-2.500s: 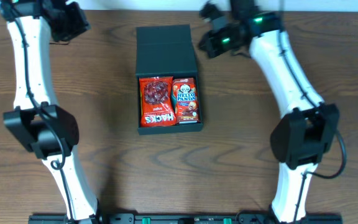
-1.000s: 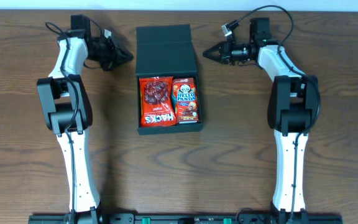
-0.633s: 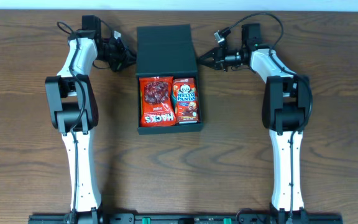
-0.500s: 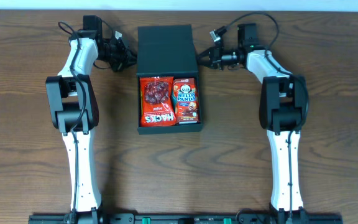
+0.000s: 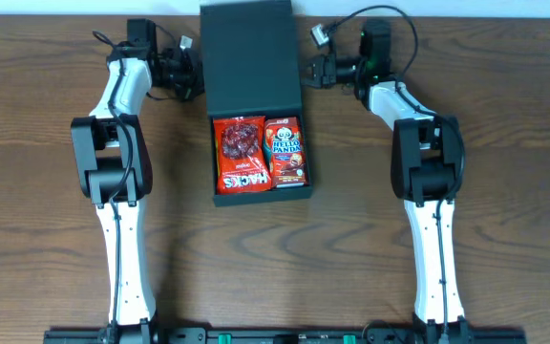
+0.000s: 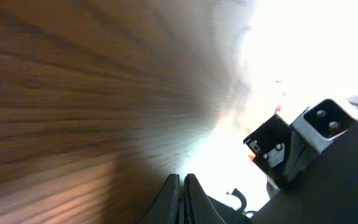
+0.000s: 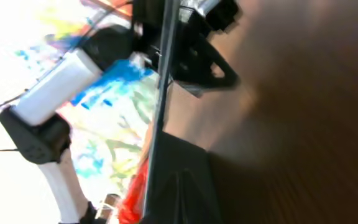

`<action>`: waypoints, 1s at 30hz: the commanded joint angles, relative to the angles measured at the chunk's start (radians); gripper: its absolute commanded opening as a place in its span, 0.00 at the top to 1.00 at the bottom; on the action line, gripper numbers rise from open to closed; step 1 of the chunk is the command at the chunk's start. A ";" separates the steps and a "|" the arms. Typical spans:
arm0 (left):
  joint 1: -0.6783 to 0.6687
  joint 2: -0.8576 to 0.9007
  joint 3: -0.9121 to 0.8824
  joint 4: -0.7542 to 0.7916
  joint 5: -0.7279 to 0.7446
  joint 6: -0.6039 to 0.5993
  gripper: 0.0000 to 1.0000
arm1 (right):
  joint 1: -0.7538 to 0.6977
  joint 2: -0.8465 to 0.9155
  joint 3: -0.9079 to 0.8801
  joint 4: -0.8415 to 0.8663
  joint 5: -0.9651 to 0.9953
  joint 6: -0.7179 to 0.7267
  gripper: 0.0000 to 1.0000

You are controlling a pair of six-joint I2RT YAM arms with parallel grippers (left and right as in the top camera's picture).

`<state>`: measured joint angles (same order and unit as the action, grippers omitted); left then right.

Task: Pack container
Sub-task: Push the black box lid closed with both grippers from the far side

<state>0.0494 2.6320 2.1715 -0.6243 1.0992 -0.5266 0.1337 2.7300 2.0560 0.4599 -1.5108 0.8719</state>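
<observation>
1. The black box (image 5: 261,199) sat midway along the worktop (image 5: 351,248), close to its far edge, with the open tray toward the near edge
2. It was square, matte and plain, dark all over with a slight teal cast, and its low walls framed the contents
3. Its lid (image 5: 251,57) hung from the far side of the tray and stood open, a bare dark panel reaching to the far edge of the worktop
4. Inside, a red sweet packet (image 5: 242,155) lay in the left half and a red biscuit carton (image 5: 286,151) in the right, side by side and touching, so that together they filled the tray
5. The left gripper (image 5: 191,75) was at the lid's left edge, about midway along it; from above I could not tell whether it touched the lid or was just beside it
6. The left wrist view was blurred, but its fingers (image 6: 171,200) were pressed together with only a thin seam between them and nothing held
7. The right gripper (image 5: 309,73) was at the lid's right edge, opposite the left one
8. In the right wrist view the lid showed edge-on as a thin dark line; the fingers (image 7: 194,186) looked drawn together just beside that line, not around it
</observation>
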 commanded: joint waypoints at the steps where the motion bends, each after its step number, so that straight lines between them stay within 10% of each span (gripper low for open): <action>1: -0.003 0.003 0.035 0.005 0.077 0.007 0.94 | -0.005 -0.003 0.010 0.189 -0.050 0.322 0.98; 13: -0.023 -0.172 0.124 -0.097 0.074 0.187 0.94 | -0.007 -0.003 0.010 0.870 -0.048 0.932 0.98; 30: -0.148 -0.246 0.124 -0.620 -0.097 0.613 0.94 | 0.003 -0.049 0.010 0.876 -0.048 0.934 0.99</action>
<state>-0.0986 2.3993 2.2856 -1.2171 1.0512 -0.0093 0.1341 2.7293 2.0583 1.3293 -1.5463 1.7958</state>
